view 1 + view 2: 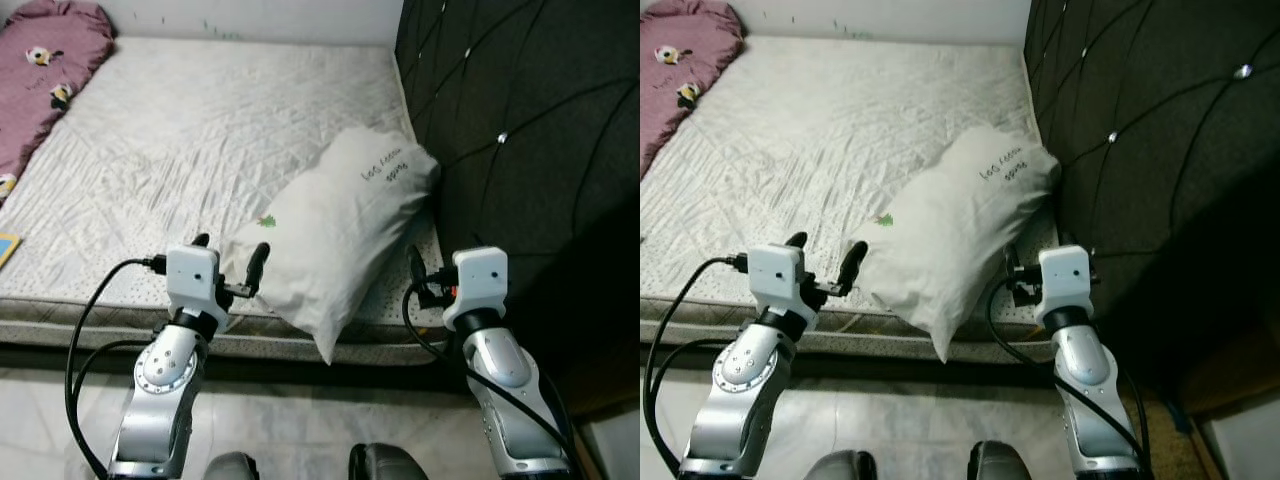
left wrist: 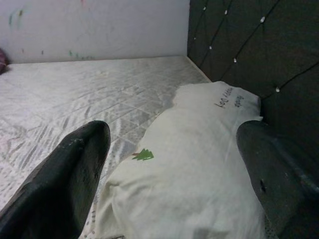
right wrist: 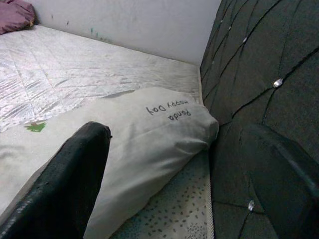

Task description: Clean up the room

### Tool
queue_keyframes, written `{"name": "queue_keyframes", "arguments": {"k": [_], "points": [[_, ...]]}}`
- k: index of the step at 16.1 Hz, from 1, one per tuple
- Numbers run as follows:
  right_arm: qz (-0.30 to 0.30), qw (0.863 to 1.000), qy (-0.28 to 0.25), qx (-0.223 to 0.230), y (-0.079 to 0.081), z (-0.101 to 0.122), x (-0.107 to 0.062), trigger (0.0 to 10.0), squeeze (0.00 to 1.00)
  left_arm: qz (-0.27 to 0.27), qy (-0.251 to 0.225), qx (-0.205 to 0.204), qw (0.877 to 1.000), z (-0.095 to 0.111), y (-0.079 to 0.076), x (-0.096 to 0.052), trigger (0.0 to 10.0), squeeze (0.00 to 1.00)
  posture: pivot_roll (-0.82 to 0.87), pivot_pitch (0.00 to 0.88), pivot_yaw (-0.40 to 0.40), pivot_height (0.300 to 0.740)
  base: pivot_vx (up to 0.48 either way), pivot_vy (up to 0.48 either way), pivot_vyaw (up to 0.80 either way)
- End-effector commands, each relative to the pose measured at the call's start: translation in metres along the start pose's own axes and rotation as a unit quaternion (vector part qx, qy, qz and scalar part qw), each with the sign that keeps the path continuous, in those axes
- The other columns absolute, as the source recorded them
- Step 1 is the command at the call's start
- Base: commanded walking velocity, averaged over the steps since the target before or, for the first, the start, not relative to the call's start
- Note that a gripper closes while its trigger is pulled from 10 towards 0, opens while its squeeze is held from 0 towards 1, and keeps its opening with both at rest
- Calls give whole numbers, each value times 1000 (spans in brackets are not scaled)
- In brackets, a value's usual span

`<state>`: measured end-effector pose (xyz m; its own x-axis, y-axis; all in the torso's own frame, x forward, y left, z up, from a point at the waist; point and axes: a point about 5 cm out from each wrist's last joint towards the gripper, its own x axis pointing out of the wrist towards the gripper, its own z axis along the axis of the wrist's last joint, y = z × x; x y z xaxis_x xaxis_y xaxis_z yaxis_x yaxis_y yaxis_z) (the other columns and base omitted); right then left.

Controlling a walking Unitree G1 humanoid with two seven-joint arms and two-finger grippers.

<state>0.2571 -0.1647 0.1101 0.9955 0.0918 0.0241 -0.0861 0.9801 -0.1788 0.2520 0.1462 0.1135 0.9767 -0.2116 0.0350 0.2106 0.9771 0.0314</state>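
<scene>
Hovering with both arms raised at the bed's near edge, the left gripper (image 1: 229, 254) and right gripper (image 3: 199, 174) sit spread wide, holding nothing, either side of the white pillow (image 1: 335, 232) against the black headboard (image 1: 520, 120).

Both silver arms reach forward and up, bent at the elbow, with black cables looping beside them. The left end effector (image 1: 229, 258) has its two black fingers (image 2: 65, 179) spread wide apart — nothing sits between them. The right end effector (image 3: 184, 174) is held out the same way — fingers parted and gripping nothing.
</scene>
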Motion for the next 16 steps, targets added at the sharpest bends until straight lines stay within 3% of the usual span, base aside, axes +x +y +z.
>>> {"name": "queue_keyframes", "arguments": {"k": [1,16], "points": [[2,1000,2,0,0,-1,-1,10000,0,-2,-2,-3,1000,1,-2,-1,10000,0,-49,92,-10,740,281,0,0],[1,1000,-1,-2,-1,-1,3,10000,0,-8,-4,-8,1000,0,-5,1,10000,0,-46,73,-12,740,344,0,0]]}}
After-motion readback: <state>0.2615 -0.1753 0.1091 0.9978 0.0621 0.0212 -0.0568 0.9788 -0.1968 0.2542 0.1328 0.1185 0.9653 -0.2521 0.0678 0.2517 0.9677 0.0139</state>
